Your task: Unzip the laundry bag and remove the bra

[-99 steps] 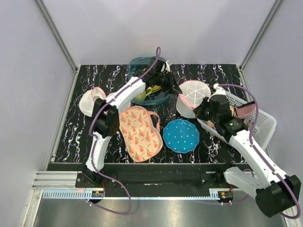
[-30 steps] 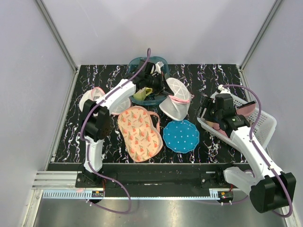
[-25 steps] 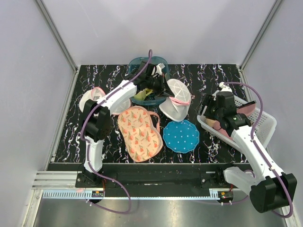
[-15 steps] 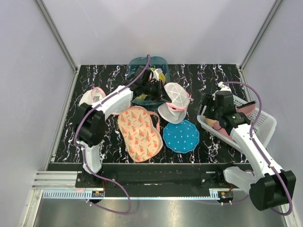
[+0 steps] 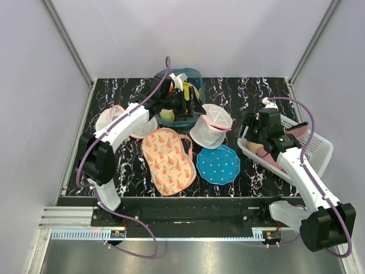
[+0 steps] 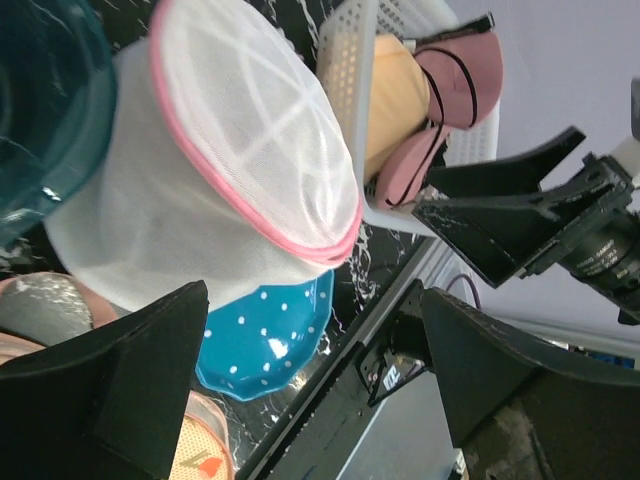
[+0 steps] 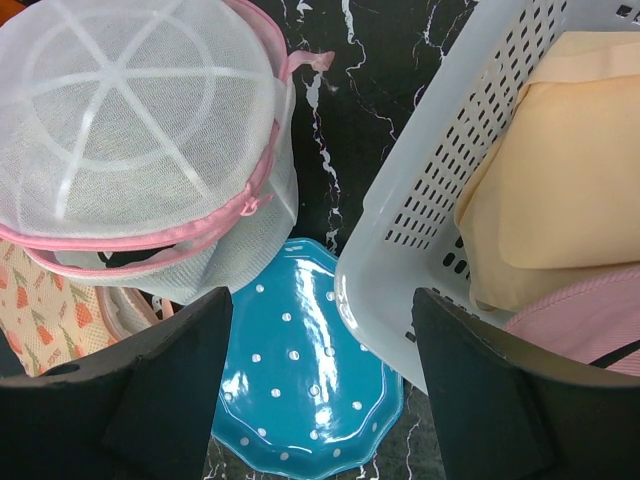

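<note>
The laundry bag [image 5: 210, 124] is a white mesh dome pouch with pink zip trim, lying on the black marbled table between the teal bin and the blue plate. Its two halves sit nearly together [image 7: 140, 130], with a narrow gap at the trim. The bra is hidden; only a thin dark sliver shows in that gap. My left gripper [image 5: 190, 105] hovers over the bin's right side, just left of the bag, open and empty [image 6: 310, 400]. My right gripper [image 5: 250, 132] hangs open to the right of the bag, above the plate and the basket edge [image 7: 320, 400].
A teal bin [image 5: 165, 80] with mixed items stands at the back centre. A blue white-dotted plate [image 5: 218, 164] lies in front of the bag, with a pink floral fabric piece [image 5: 167, 158] to its left. A white basket [image 5: 311, 149] holding peach and pink cloth stands at the right. Another mesh piece [image 5: 111, 121] lies at the left.
My left gripper has gone from shut to wide open and drawn back toward the bin. The bag has settled slightly lower on the table. The right arm has barely shifted.
</note>
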You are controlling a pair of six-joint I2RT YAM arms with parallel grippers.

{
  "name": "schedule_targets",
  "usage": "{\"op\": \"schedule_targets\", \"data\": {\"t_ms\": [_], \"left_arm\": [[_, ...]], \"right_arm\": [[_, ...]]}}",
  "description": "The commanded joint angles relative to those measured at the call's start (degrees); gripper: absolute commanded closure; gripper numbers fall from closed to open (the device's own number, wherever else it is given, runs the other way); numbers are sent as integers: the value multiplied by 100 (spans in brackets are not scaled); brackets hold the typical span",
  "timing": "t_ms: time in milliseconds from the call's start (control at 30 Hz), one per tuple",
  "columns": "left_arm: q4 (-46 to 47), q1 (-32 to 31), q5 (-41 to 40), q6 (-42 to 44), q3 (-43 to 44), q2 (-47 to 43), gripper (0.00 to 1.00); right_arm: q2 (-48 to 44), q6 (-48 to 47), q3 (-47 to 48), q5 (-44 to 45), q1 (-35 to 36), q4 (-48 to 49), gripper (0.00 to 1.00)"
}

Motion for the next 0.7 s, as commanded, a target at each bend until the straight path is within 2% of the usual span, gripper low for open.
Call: {"op": "schedule_targets", "data": {"t_ms": [0, 233, 333, 567, 667], "left_arm": [[-113, 187, -244, 115, 454, 129, 10], [-219, 188, -305, -25, 841, 727, 10], [-131, 188, -401, -78, 938, 885, 14], [-9, 161, -340, -341, 1552, 1324, 35], [54, 161, -279, -465, 1868, 1623, 60]], "right_arm": [[-19, 1, 227, -33, -16, 142, 21], [-89, 44, 183, -6, -16, 142, 21], [-54, 62, 174, -41, -16, 159, 21], [-54, 132, 182, -217, -16, 256, 21], [-54, 36, 270, -470, -25, 282, 21]]}}
